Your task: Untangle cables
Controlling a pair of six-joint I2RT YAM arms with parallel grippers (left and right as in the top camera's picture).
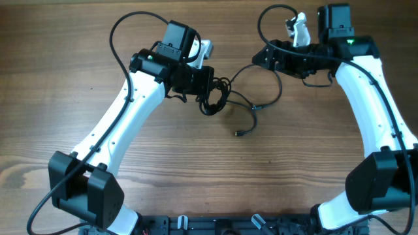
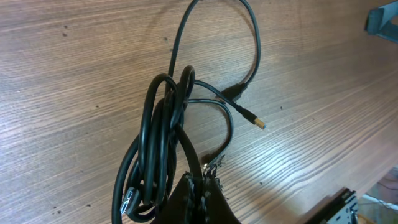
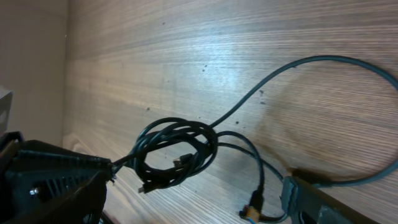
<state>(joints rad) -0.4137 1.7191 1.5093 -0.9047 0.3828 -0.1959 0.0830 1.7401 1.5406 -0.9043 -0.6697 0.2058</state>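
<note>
Left gripper (image 1: 206,90): jaws clamped together on the cables (image 1: 217,98), a bunched black tangle above the middle of the counter (image 1: 196,170). Right gripper (image 1: 259,60): jaws apart, beside one loop trailing from the tangle. A plug (image 1: 239,134) is nearby.

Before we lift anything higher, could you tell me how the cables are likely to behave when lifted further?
The cables look floppy: thin cords hanging in slack curves, so they should droop. Their loops wind through each other, so they likely rise as one clump, the gold plug trailing. Being thin, probably light.
</note>
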